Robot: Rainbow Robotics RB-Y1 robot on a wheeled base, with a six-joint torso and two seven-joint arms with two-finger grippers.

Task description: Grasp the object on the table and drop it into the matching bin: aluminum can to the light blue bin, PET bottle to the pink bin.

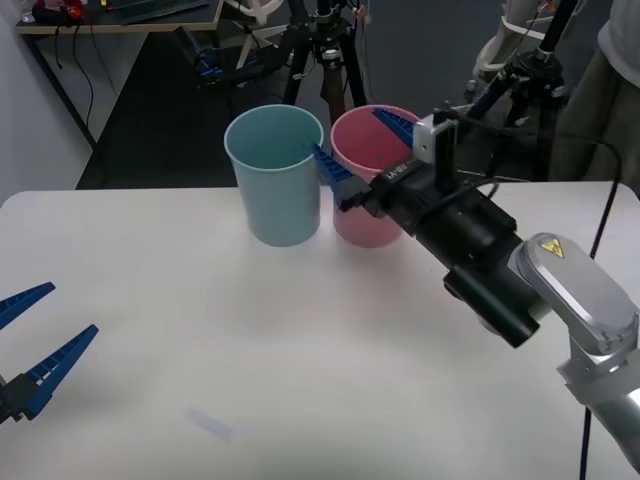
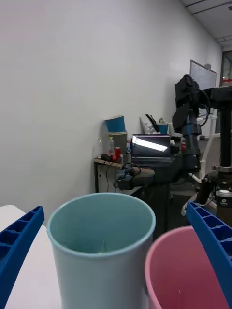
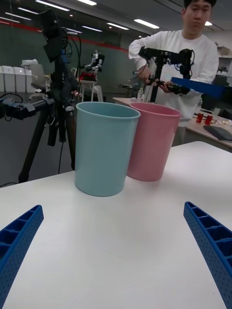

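The right tool (image 1: 362, 150) hangs raised at the far side of the tabletop (image 1: 200, 330), its blue ribbed fingers spread wide with nothing between them: one fingertip lies over the gap between the two bins, the other over the pink bin's mouth. The light blue bin (image 1: 275, 175) stands upright on the far middle of the tabletop, and the pink bin (image 1: 362, 215) stands just to its right, their walls touching or nearly so. In the right wrist view a faint yellow-green mark shows low inside the light blue bin (image 2: 101, 241); whether that is the can cannot be told. The left tool (image 1: 30, 335) is held raised at the near left edge, fingers spread and empty. Besides white lettering on the right gripper's black body, there is a yellow warning triangle on the right arm's grey housing; no writing on it can be read.
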